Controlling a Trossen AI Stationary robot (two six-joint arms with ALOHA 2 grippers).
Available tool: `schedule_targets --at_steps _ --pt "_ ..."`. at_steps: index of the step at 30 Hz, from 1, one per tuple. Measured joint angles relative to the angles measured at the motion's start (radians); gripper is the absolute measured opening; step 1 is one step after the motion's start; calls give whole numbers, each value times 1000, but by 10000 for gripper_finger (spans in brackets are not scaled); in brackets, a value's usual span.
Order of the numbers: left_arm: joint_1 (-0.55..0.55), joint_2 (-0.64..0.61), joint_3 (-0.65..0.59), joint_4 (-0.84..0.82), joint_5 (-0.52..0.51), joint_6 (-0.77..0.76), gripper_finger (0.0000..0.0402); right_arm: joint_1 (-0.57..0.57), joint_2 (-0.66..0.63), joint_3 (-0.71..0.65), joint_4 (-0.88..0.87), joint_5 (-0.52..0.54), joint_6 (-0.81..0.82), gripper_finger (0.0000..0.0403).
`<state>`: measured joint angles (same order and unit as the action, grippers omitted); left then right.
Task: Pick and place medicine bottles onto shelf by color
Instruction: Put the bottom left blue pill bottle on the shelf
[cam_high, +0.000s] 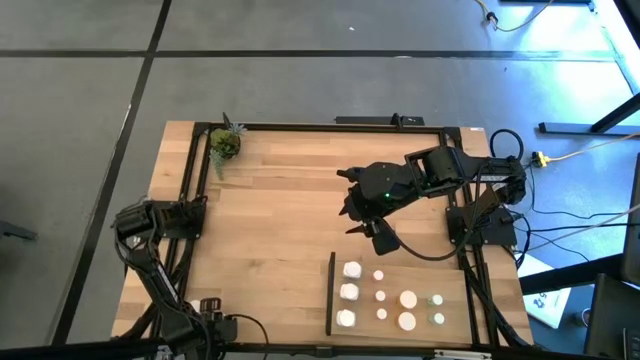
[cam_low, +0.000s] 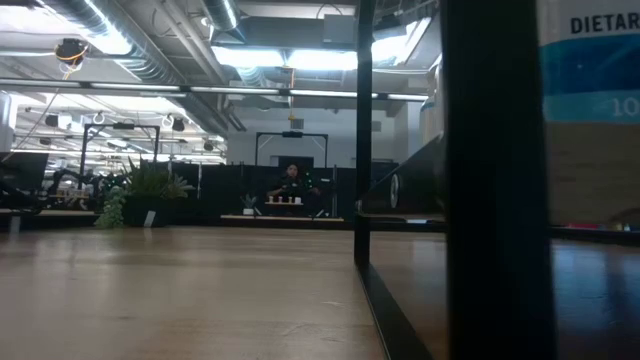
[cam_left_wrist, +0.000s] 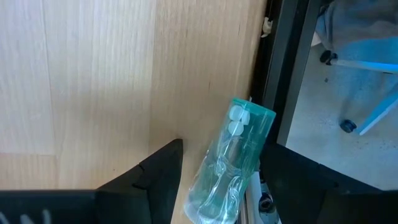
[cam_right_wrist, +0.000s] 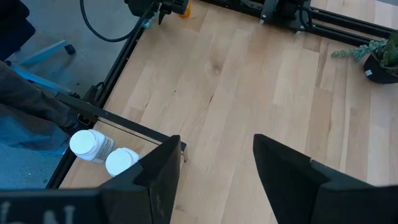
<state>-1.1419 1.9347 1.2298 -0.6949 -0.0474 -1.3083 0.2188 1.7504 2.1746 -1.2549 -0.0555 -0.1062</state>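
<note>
Task looks nearly done, by my read: most of the medicine bottles (cam_high: 380, 297) stand on the shelf (cam_high: 455, 305) at the counter's (cam_high: 280, 220) near-right corner, sorted in columns w/ larger white ones by the black strip (cam_high: 330, 293), small white ones next, then bigger white, pale green tops at far right. Loose bottles seen at counter's near edge by the left pincer; the potted plant (cam_high: 226, 144) at the far-left corner. Right pincer (cam_high: 365, 225) hovers just beyond the shelf, fingers apart, holding nothing. Left pincer (cam_left_wrist: 217, 180) is low at counter's near edge, fingers apart, around a green bottle. Prob. only the loose bottles left to shelve.
</note>
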Motion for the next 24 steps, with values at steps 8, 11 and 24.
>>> schedule_targets --at_steps 8,11,24 --pt "0 1 0 -3 1 6 206 0 0 0 0 0 0 204" --pt "0 2 0 -13 1 8 193 0 0 0 0 0 0 204" --pt "59 -5 -2 -30 58 33 73 0 0 0 1 1 0 204"
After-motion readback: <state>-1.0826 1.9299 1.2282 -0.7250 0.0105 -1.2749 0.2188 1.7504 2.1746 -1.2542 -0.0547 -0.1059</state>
